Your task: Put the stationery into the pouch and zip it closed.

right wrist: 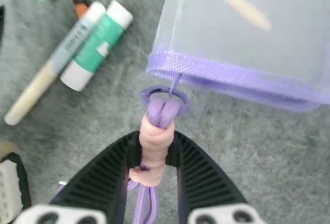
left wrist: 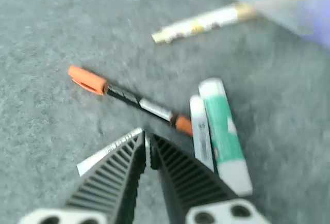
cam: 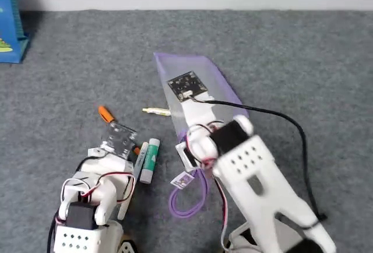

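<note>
orange-capped pen [cam: 105,113]: tabletop [cam: 291,49], left of centre, long axis upper-left to lower-right, just ahead of left pincer [left wrist: 147,144] (narrow, empty; the nearer arm). pouch [cam: 195,67]: centre frame, its zip cord [right wrist: 153,128] clamped in right pincer [right wrist: 153,140].

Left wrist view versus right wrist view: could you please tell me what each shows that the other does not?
Left wrist adds the marker's orange cap, ahead of the shut left gripper. Right wrist adds the right gripper clamped on the zip cord. Shared: the green glue stick, the white pen beside it and the pouch.
</note>
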Action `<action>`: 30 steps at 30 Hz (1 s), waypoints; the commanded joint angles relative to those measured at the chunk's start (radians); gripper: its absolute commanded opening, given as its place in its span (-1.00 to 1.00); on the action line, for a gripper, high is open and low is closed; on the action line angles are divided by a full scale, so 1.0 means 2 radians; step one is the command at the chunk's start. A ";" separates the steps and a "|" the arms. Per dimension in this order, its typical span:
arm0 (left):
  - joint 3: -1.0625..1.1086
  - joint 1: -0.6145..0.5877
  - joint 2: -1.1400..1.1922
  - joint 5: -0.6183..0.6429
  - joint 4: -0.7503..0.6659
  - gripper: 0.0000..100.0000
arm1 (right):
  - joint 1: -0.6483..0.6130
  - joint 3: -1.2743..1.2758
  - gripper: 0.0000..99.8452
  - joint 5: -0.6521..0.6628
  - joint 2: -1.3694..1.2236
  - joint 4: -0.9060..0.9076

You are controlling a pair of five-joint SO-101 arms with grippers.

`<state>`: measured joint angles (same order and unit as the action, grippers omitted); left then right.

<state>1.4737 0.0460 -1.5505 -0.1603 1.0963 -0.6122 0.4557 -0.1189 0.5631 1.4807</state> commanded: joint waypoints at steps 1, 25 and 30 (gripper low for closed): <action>-0.050 0.003 -0.006 0.065 -0.022 -0.88 | 0.004 -0.003 -0.98 0.006 0.067 0.005; -0.102 0.133 -0.006 0.240 -0.049 -0.28 | -0.046 0.031 -0.98 0.004 0.157 0.000; -0.071 0.133 -0.006 0.239 -0.053 -0.28 | -0.046 0.031 -0.98 0.003 0.157 0.000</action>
<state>1.3280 0.3084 -1.5505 0.3138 1.0211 -0.6966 0.5294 -0.1189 0.8500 1.4853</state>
